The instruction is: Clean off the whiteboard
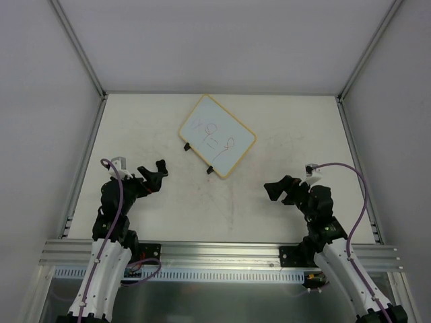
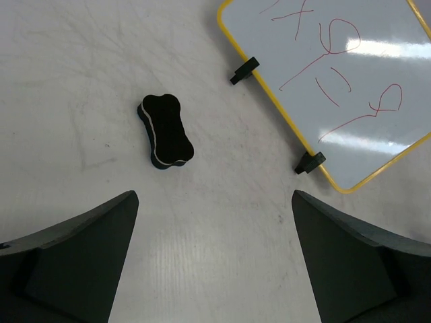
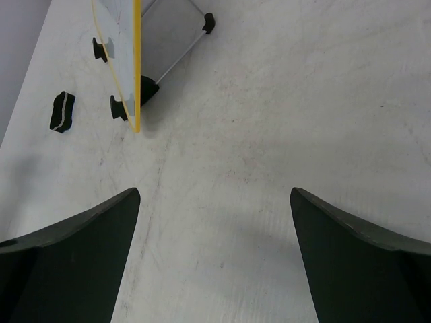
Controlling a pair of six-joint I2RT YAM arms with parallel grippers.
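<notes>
The whiteboard (image 1: 217,134) has a yellow rim, two black clips on its near-left edge and red scribbles on its face. It sits tilted at the table's far middle. The left wrist view shows it at the upper right (image 2: 357,87); the right wrist view shows it edge-on at the upper left (image 3: 137,67), propped on a stand. A black bone-shaped eraser (image 2: 166,131) lies on the table left of the clips; it also shows in the right wrist view (image 3: 62,111). My left gripper (image 1: 153,169) (image 2: 214,202) is open and empty, short of the eraser. My right gripper (image 1: 279,186) (image 3: 214,195) is open and empty over bare table.
The white table (image 1: 269,222) is scuffed with faint marks. Aluminium frame rails (image 1: 81,47) and grey walls enclose the left, right and far sides. A metal rail (image 1: 222,252) runs along the near edge by the arm bases.
</notes>
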